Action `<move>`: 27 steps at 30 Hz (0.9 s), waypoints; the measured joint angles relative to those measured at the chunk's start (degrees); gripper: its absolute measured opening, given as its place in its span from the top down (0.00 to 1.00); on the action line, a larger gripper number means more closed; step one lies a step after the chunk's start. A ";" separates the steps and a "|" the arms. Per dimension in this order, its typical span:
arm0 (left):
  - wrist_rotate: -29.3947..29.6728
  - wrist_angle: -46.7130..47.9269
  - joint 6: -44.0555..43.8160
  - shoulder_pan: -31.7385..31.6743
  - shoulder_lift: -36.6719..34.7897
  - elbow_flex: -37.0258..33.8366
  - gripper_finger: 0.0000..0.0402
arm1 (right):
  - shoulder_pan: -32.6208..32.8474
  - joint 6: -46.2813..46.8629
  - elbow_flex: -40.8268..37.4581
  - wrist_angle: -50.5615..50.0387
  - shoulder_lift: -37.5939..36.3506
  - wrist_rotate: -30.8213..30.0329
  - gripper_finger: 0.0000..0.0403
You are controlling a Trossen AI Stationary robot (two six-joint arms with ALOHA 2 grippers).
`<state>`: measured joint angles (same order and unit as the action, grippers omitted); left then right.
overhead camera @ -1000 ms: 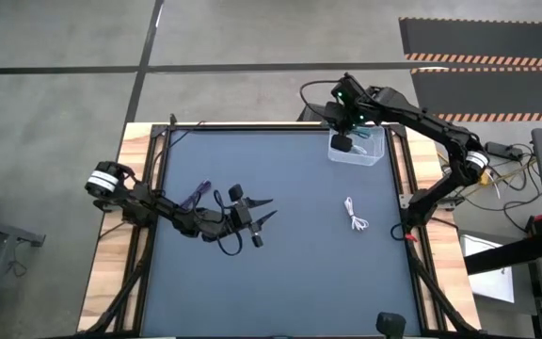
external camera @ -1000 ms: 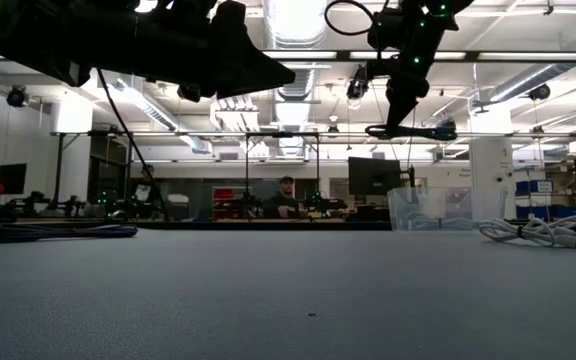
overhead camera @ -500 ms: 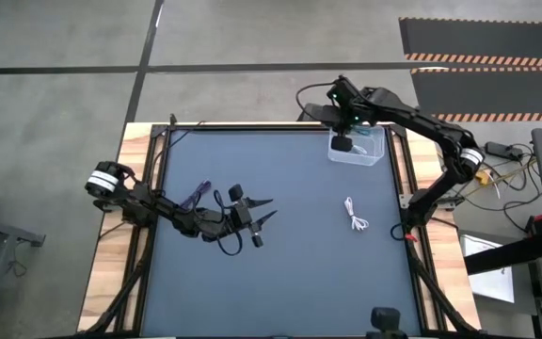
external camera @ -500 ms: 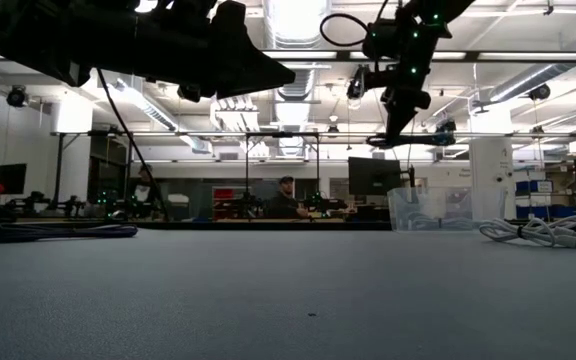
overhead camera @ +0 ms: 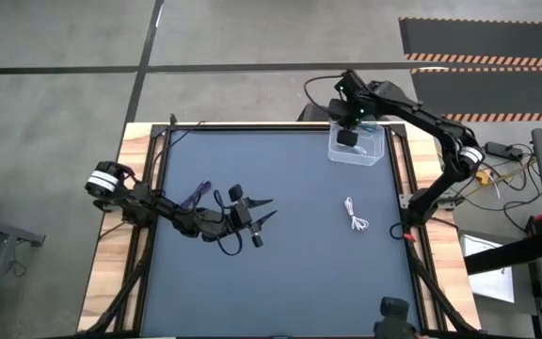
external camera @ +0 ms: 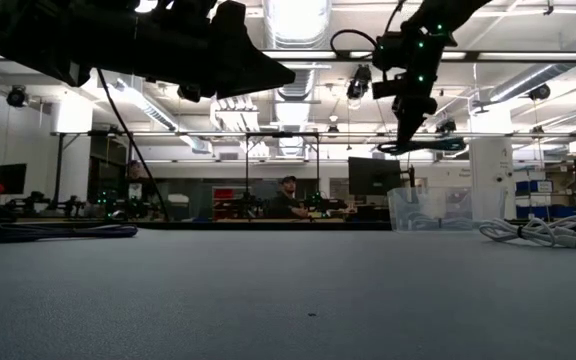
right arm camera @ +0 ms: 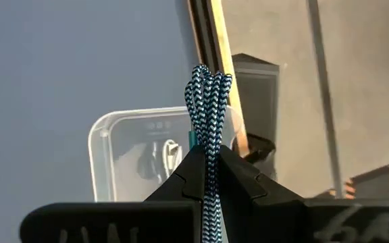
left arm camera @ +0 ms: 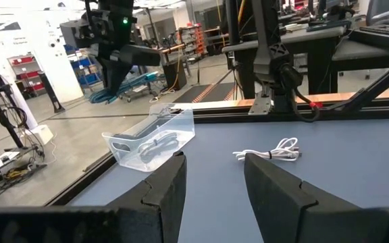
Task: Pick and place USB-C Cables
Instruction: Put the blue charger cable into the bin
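- Overhead, the right gripper (overhead camera: 348,137) hangs above the clear bin (overhead camera: 373,152) at the far right corner of the surface (overhead camera: 290,264).
- Its fingers (right arm camera: 243,177) are pinched tight on the teal cable (right arm camera: 209,101) (a braided, folded bundle that sticks out past the fingertips), with the bin directly beyond it in the right wrist view.
- One white cable (right arm camera: 172,152) already lies inside the bin.
- A second white cable (overhead camera: 355,216) rests on the surface, nearer than the bin and well apart from it.
- The dark purple cable (overhead camera: 196,195) lies on the left part of the surface, beside the left arm.
- The left gripper (overhead camera: 263,210) hovers near the middle of the surface, its fingers (left arm camera: 272,182) spread apart and holding nothing.
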<state>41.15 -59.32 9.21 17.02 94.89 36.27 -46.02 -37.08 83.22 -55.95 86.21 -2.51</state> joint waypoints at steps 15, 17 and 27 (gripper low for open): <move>0.01 0.02 0.00 0.00 0.00 -0.02 0.66 | -7.51 0.23 -0.09 -6.67 7.04 13.41 0.97; 0.00 0.03 0.00 0.00 0.00 -0.02 0.66 | -8.13 0.28 -0.09 -7.86 8.35 13.47 0.97; 0.02 0.03 0.02 -0.01 0.00 -0.02 0.66 | -8.90 0.44 -0.09 -8.44 13.12 13.51 0.97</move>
<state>41.17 -59.29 9.23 17.00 94.89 36.25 -54.92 -36.64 83.13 -64.38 99.33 11.00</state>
